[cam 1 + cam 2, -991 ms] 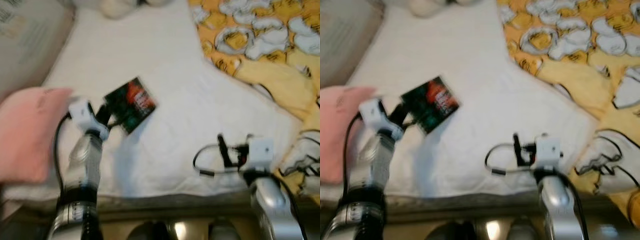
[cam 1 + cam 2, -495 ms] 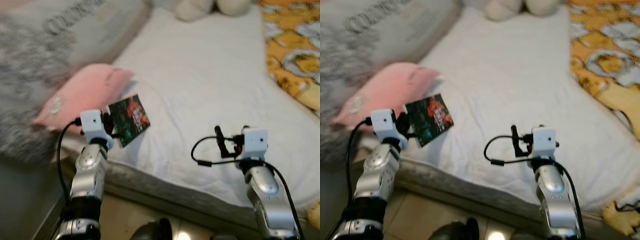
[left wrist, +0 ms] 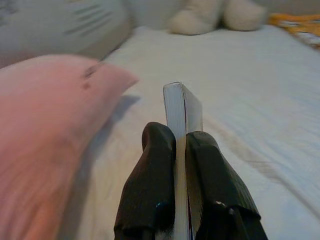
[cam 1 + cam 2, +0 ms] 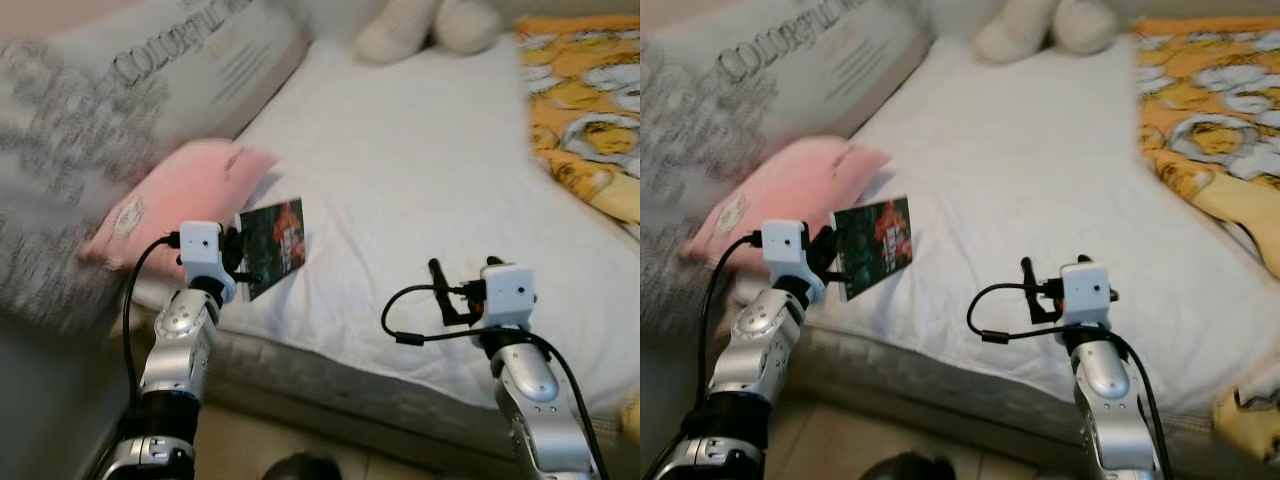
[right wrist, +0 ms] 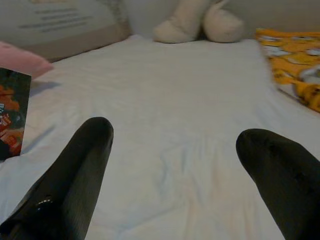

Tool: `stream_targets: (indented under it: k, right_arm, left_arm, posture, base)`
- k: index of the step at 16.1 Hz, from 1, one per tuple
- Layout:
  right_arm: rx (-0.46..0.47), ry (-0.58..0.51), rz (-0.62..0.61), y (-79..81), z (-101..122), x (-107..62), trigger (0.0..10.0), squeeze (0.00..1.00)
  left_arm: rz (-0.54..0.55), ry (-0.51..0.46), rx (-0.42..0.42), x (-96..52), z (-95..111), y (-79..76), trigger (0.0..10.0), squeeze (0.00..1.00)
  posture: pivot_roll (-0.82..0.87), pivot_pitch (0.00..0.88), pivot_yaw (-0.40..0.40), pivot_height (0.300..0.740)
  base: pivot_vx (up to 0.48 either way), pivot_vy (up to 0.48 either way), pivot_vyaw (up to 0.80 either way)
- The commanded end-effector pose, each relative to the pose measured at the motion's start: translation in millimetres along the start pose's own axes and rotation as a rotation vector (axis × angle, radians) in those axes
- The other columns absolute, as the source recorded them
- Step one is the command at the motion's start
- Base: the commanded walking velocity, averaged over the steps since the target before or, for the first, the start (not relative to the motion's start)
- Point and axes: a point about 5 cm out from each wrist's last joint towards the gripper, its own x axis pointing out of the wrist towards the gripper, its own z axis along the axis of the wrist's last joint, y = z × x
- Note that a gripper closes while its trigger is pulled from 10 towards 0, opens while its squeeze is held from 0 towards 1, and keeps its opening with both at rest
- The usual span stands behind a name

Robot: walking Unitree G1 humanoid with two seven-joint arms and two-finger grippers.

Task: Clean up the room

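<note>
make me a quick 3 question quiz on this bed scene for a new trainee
1. True or false: the left claw is shut on the book.
2. Multiple choice: what lies next to the held book, on the robot's left? A) an orange patterned blanket B) a pink pillow C) a laptop
3. Fill in the blank: the right claw hovers over the white sheet with its fingers ____.

Key
1. True. Both black fingers press the book's faces, with its page edge upright between them.
2. B. The pink pillow is beside it; the orange blanket lies on the robot's right.
3. Open, holding nothing.
</note>
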Motion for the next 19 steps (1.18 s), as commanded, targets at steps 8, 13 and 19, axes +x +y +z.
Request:
stream_targets:
  k: [8, 13, 19]
  right_arm:
    - [-0.004, -0.004, 0.039, 9.4, -1.7, -0.6, 10.0, 0.04]
    - [-0.008, 0.005, 0.076, 12.5, -3.5, -2.2, 10.0, 0.04]
    - [-0.014, 0.024, 0.123, 17.6, -7.6, -4.6, 10.0, 0.05]
  left_arm:
    - [-0.001, -0.061, -0.04, 10.2, 19.4, -0.4, 0.0, 0.0]
    - [-0.03, -0.051, -0.049, 18.8, 21.3, -13.4, 0.0, 0.0]
    - [-0.187, -0.016, -0.033, 47.6, 36.0, -50.8, 0.0, 0.0]
  posture:
    - [-0.23, 0.0, 0.204, 0.74]
    - [-0.23, 0.0, 0.192, 0.74]
    - [-0.22, 0.0, 0.183, 0.74]
  base:
    - [0.315, 0.362, -0.3]
    - [0.407, 0.119, 0.0]
    - [0.447, 0.0, 0.0]
